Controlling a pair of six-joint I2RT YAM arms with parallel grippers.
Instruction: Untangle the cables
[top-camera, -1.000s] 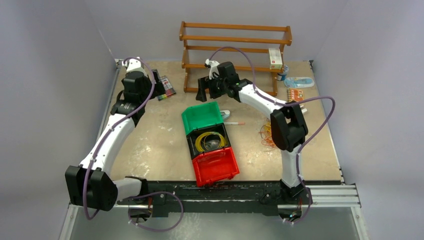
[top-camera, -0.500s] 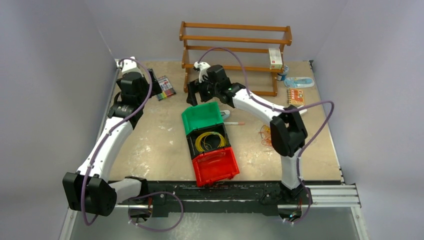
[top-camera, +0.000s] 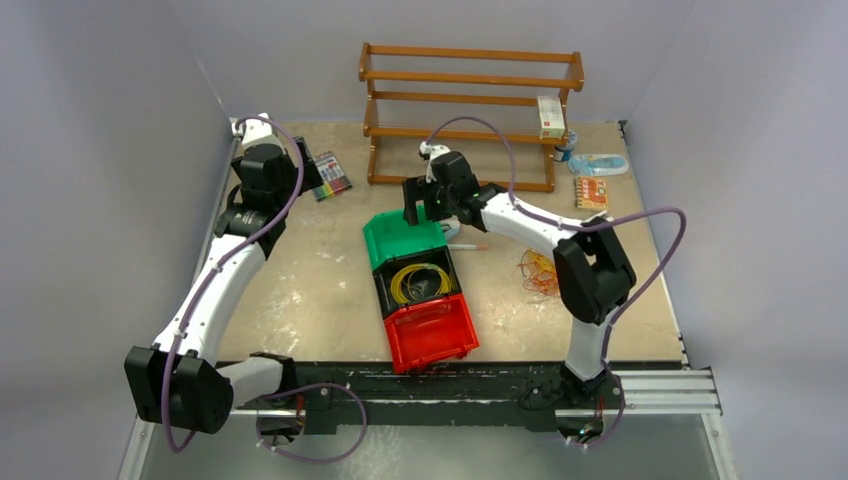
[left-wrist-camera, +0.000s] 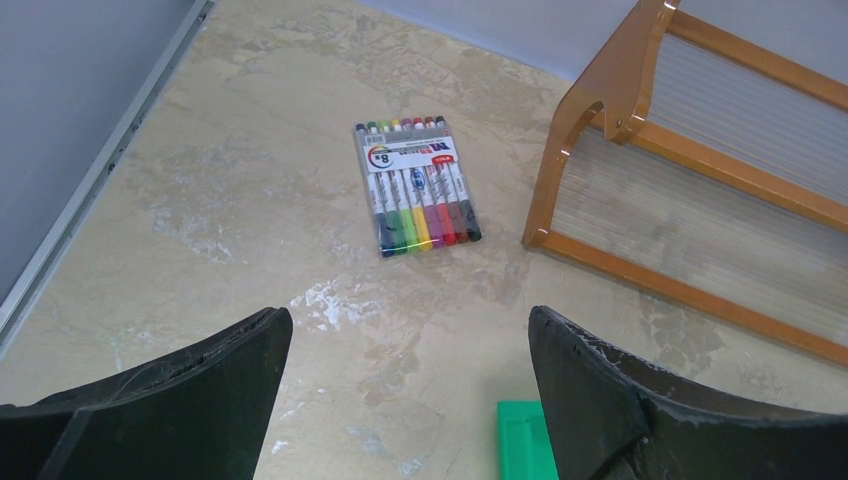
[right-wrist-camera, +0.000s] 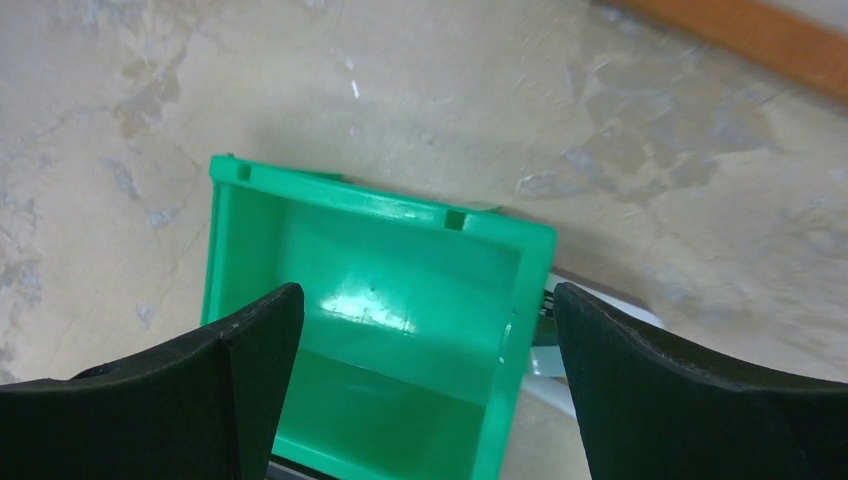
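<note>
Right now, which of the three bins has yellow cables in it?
The black middle bin, between the green bin and red bin; only it shows yellow cables.

Beige table (top-camera: 300, 270) with bins (top-camera: 440, 345), marker pack (left-wrist-camera: 417, 190), wooden rack (top-camera: 470, 55), orange cables (top-camera: 540, 272).

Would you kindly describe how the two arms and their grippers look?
Both the left arm and the right arm have white link shells and bulky black joint housings, with a thick lilac hose looping along each. The left gripper and right gripper each carry two black, curved, scuffed fingers.

Bright, even light — soft shadows, sharp focus
</note>
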